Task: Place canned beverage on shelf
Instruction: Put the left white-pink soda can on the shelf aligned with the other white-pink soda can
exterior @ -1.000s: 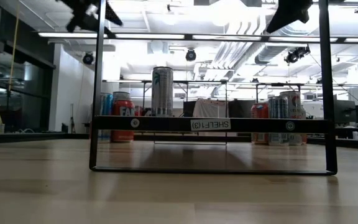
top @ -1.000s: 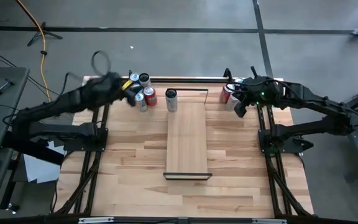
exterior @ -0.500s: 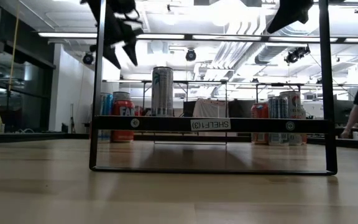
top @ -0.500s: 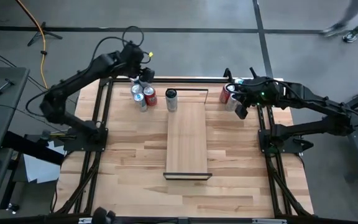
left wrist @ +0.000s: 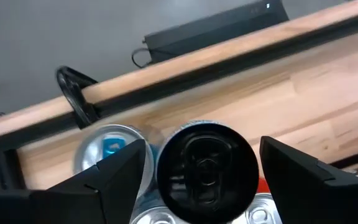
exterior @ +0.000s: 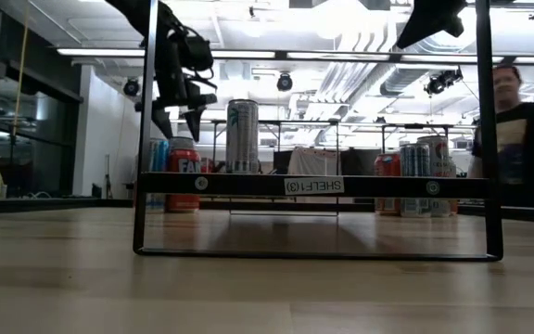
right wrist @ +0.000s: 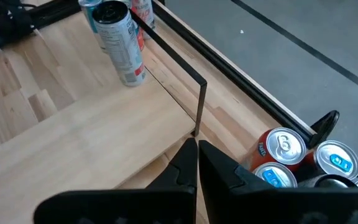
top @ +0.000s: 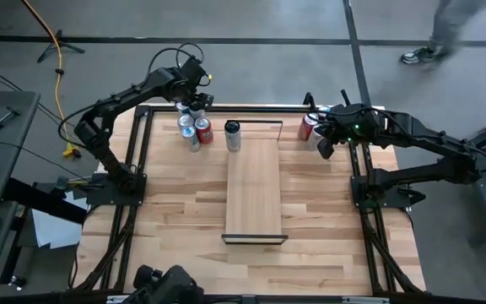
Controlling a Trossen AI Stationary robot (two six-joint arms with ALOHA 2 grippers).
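pale wood shelf (top: 254, 192) runs lengthwise away from the near edge – one tall can (top: 232, 135) upright at its far end. beyond, left gripper (left wrist: 197, 174), jaws apart, straddles a black-topped can (left wrist: 207, 165) in the far-left cluster. rigid, smooth, likely light (grip mid-wall) – axis vertical. right gripper (right wrist: 196, 163) waits, fingers together.

High view looks straight down on the tabletop (top: 310, 219); low view level across it; both share the shelf (top: 254, 190). Left wrist view sits close above cans, seemingly.
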